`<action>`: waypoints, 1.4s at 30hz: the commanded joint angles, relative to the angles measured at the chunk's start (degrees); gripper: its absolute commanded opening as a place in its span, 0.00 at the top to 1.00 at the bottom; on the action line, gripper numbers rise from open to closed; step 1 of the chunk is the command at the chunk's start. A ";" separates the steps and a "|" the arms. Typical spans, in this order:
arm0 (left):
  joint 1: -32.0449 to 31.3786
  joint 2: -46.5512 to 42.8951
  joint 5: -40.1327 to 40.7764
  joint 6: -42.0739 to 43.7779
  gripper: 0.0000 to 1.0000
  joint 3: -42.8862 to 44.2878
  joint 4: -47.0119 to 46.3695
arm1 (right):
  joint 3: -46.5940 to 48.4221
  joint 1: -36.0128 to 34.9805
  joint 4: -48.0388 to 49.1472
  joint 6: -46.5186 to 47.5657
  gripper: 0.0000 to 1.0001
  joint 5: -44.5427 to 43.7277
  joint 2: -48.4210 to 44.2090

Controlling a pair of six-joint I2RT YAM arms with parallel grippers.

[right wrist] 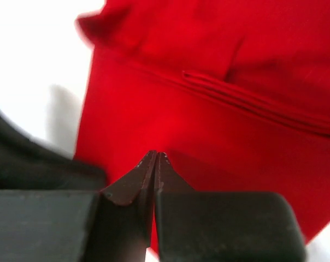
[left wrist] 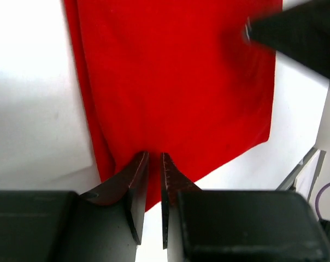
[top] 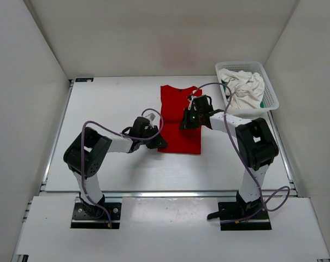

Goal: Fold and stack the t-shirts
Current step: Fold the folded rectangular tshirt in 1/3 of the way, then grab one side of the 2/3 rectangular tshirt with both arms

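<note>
The red t-shirt (top: pixel 178 109) lies on the table as a long folded rectangle, collar end far from me. My left gripper (top: pixel 157 143) sits at its near left corner; in the left wrist view its fingertips (left wrist: pixel 154 155) stand a narrow gap apart over the red hem (left wrist: pixel 176 82), with nothing between them. My right gripper (top: pixel 186 123) hovers over the shirt's right half, and its jaws (right wrist: pixel 155 154) are pressed together above the red cloth (right wrist: pixel 208 125). A white t-shirt (top: pixel 244 87) lies crumpled in the basket, with a bit of green cloth (top: pixel 262 103) beside it.
The white mesh basket (top: pixel 271 90) stands at the back right corner of the table (top: pixel 110 109). White walls close in the left, right and back sides. The right arm's dark body (left wrist: pixel 296 33) shows blurred in the left wrist view.
</note>
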State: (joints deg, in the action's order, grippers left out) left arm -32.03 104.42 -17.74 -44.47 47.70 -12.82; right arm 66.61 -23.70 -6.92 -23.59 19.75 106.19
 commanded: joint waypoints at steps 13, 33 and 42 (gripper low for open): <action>-1.29 -18.44 -0.72 -1.14 0.66 -15.45 -1.08 | 7.50 5.17 1.20 0.83 1.00 2.50 3.87; 0.48 -24.35 2.00 1.75 0.40 -24.06 2.80 | -41.46 5.69 7.44 -6.19 0.54 3.19 -38.60; -2.16 -21.19 3.15 1.14 0.54 -23.71 2.10 | -46.48 5.51 12.27 -7.87 0.70 4.25 -34.56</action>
State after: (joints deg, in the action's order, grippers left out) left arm -33.28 81.52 -15.86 -44.07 24.03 -13.85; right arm 20.97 -18.13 2.66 -30.98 24.18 70.08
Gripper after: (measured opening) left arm 0.484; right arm 0.350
